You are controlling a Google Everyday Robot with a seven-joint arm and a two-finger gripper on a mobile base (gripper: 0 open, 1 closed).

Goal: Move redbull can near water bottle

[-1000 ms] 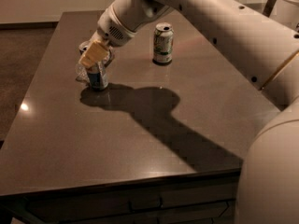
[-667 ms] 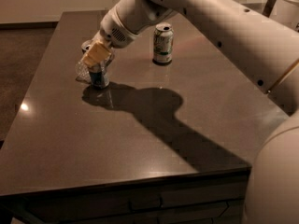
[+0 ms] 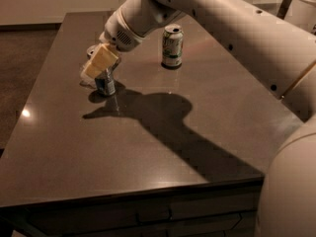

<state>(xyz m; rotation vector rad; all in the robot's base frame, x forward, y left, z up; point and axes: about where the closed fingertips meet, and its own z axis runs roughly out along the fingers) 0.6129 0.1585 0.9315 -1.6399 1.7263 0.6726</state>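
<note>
The redbull can (image 3: 105, 84) stands upright on the dark table (image 3: 163, 132) at the far left. Only its blue and silver lower part shows under my fingers. My gripper (image 3: 99, 63) reaches down from the upper right, and its tan fingers (image 3: 105, 56) are open over the top of the can. The water bottle (image 3: 86, 81) is right beside the can on its left. It is mostly hidden behind my fingers, so only a pale clear bit of it shows.
A wider green and white can (image 3: 172, 46) stands upright at the back middle of the table. My arm (image 3: 222, 19) crosses above the table's right half and casts a large shadow. The table's left edge (image 3: 34, 98) is close to the can.
The gripper and the redbull can have shifted only slightly beside the water bottle. The green and white can has not moved.
</note>
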